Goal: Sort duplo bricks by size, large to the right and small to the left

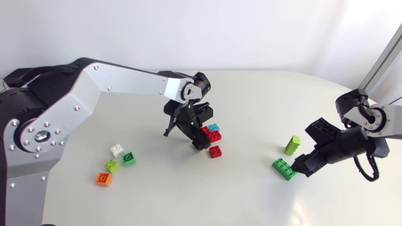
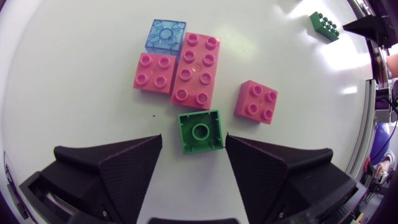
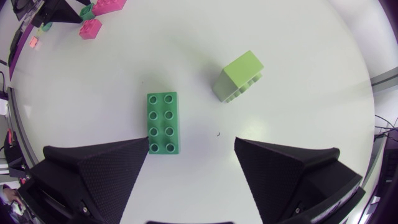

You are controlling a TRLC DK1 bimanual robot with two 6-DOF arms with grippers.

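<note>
Our left pincer (image 2: pixel 194 144) stands open around a small green brick (image 2: pixel 199 130) that lies studs-down between its fingers. One finger is just beside the brick and the other is a little apart, so nothing is gripped yet. Just ahead lies a long pink brick (image 2: pixel 196 70), with a small pink brick (image 2: pixel 153 71) and a clear blue brick (image 2: pixel 165 35) against it, and a second small pink brick (image 2: pixel 255 101) apart.

We judge the step to be taking a small brick for the left group. The next move calls for closing squarely on the green one and lifting it without nudging the long pink brick.

Our right pincer (image 3: pixel 191 149) is open too and empty. A long green brick (image 3: pixel 163 122) lies just ahead of one finger, and a lime brick (image 3: pixel 239 76) farther ahead.
</note>
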